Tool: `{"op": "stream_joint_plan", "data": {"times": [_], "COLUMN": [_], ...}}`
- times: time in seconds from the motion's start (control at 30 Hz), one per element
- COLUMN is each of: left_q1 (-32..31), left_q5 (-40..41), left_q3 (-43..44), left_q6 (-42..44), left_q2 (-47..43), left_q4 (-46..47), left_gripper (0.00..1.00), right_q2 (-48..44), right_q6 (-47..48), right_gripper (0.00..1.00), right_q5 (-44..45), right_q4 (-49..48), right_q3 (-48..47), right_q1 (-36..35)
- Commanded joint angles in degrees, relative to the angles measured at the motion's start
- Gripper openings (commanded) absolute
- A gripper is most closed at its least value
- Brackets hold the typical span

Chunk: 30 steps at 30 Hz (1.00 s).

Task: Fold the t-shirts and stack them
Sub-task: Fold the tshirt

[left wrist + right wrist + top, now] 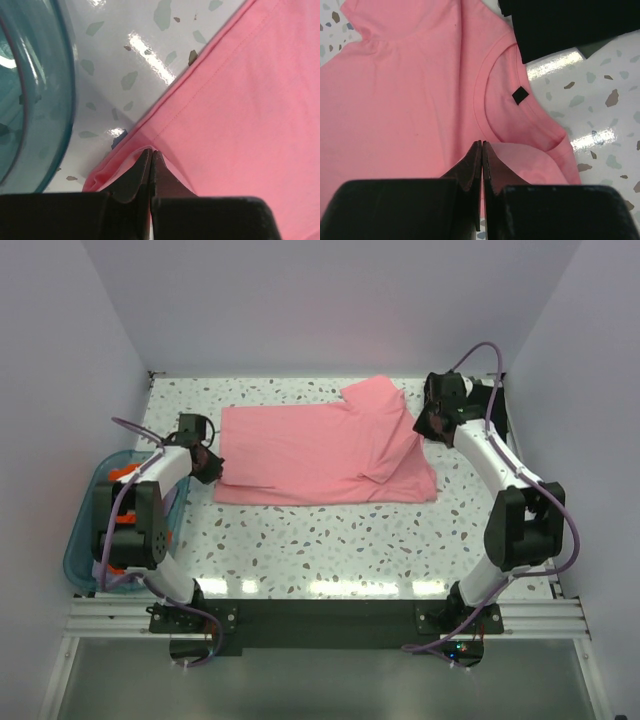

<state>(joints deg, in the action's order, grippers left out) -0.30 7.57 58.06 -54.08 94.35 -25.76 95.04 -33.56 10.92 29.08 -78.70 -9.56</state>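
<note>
The salmon-pink t-shirt (320,450) lies spread across the middle of the table, its right part folded over on itself. My left gripper (207,462) is at the shirt's left edge. In the left wrist view it (151,151) is shut on the bunched hem of the shirt (240,100). My right gripper (425,425) is at the shirt's right edge. In the right wrist view it (482,143) is shut on a fold of the shirt (410,90) just below the collar and its dark neck label (520,95). The black t-shirt (570,25) lies beyond the collar.
A translucent blue plastic tub (85,530) stands at the table's left edge, close to the left arm; its rim also shows in the left wrist view (55,100). White walls enclose the speckled table (330,540) at the back and on both sides.
</note>
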Motion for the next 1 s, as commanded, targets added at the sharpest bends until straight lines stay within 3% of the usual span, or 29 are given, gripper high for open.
{"op": "stream_joint_plan", "data": {"times": [0.0,0.97], "left_q1": [1.96,6.36], "left_q5": [-0.72,-7.31], "left_q3": [2.14,-4.27], "left_q6": [1.96,2.49], "left_q2": [0.58,-4.17], "left_q4": [1.24,7.83], "left_gripper": [0.00,0.02], "right_q2": [-0.65,-4.34], "right_q6": [0.08,-2.03], "right_gripper": [0.00,0.00], "right_q5": [0.77,-4.59], "right_q4": [-3.94,-12.03], "right_q3": [-0.50,6.01], "right_q1": [1.47,6.84]}}
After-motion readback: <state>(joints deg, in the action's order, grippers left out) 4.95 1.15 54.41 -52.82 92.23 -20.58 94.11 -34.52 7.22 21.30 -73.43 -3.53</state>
